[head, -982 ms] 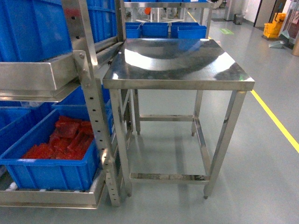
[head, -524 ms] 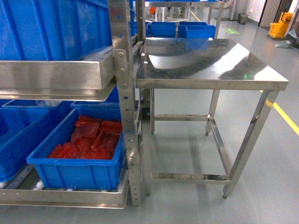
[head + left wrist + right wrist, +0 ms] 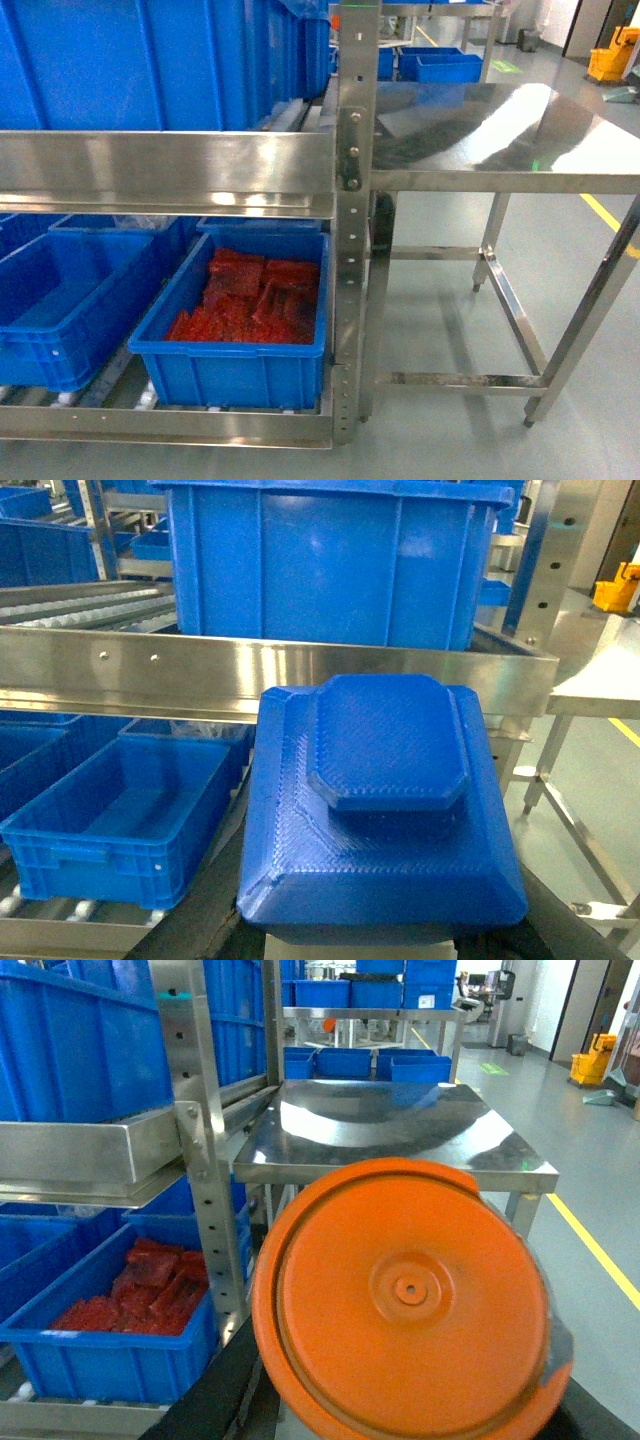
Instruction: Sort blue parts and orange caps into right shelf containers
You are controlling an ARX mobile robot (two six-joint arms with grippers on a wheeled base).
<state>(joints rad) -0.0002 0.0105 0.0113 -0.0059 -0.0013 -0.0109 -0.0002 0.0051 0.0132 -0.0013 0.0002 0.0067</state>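
A blue part (image 3: 385, 810), blocky with a raised octagonal top, fills the lower left wrist view, and my left gripper (image 3: 378, 942) is shut on it, dark fingers (image 3: 205, 920) showing at its sides. My right gripper (image 3: 400, 1428) is shut on a round orange cap (image 3: 405, 1295), its face toward the camera. Bright blue shelf containers stand ahead: a big crate (image 3: 320, 560) on the upper shelf and an empty crate (image 3: 110, 830) on the lower rollers. The head view shows neither gripper. There, upper crates (image 3: 150, 60) sit above a lower crate (image 3: 235, 370) that holds red pieces.
A steel shelf post (image 3: 355, 200) and a horizontal rail (image 3: 160, 170) front the crates. A steel table (image 3: 500, 120) stands to the right of the shelf, more blue crates (image 3: 445, 68) behind it. A yellow floor line (image 3: 600, 210) and a yellow mop bucket (image 3: 612, 55) are at far right.
The head view has shifted toward the shelf: the post and crates slid right and now fill the left and centre, and the steel table moved to the right edge.
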